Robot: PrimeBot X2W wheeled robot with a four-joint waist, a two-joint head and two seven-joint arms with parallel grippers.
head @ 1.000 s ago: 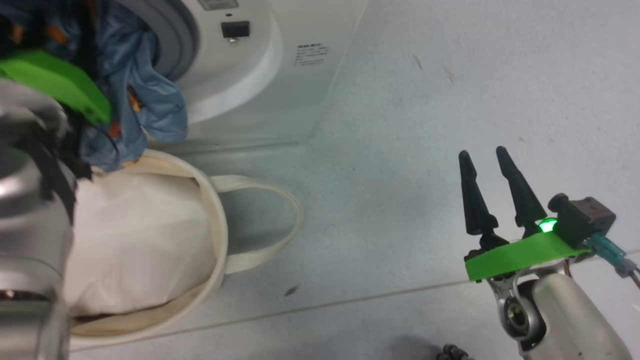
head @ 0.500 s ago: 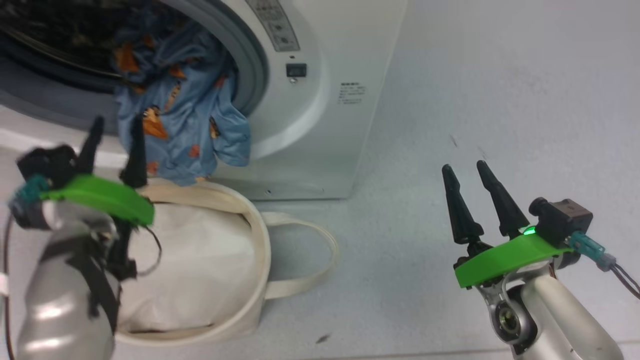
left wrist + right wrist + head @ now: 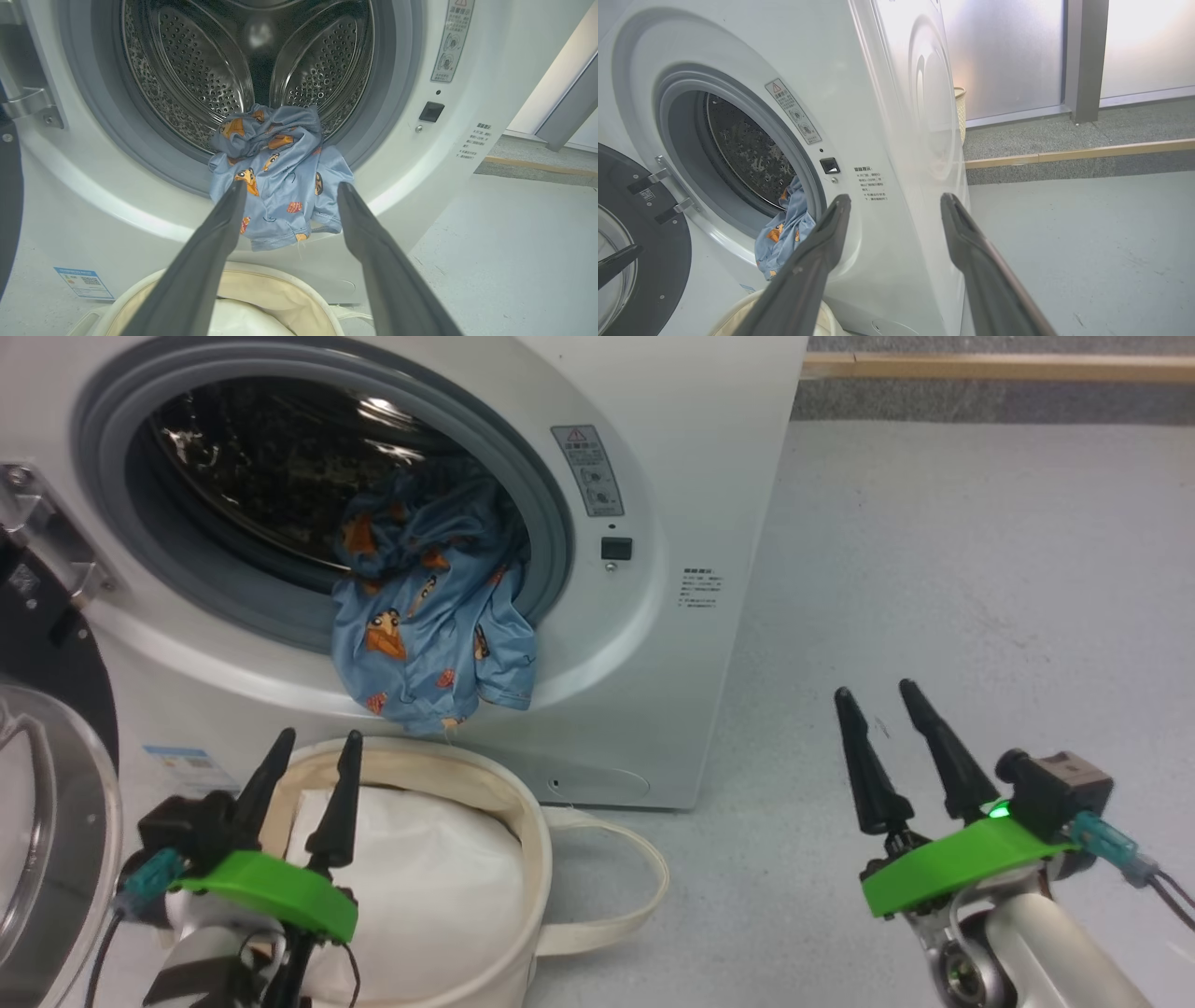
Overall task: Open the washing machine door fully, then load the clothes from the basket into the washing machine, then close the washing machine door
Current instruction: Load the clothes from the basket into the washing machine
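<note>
My left gripper (image 3: pixel 318 735) and right gripper (image 3: pixel 874 688) are empty, jaws apart; the clothes (image 3: pixel 429 625) draped over the grey ring (image 3: pixel 549 518) could jam the washing machine door (image 3: pixel 65 663)

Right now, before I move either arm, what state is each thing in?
washing machine door: open, swung out to the left.
clothes: partly in the drum, hanging out over the grey ring.
basket: upright on the floor, holding a white cloth.
left hand: open, empty.
right hand: open, empty.
</note>
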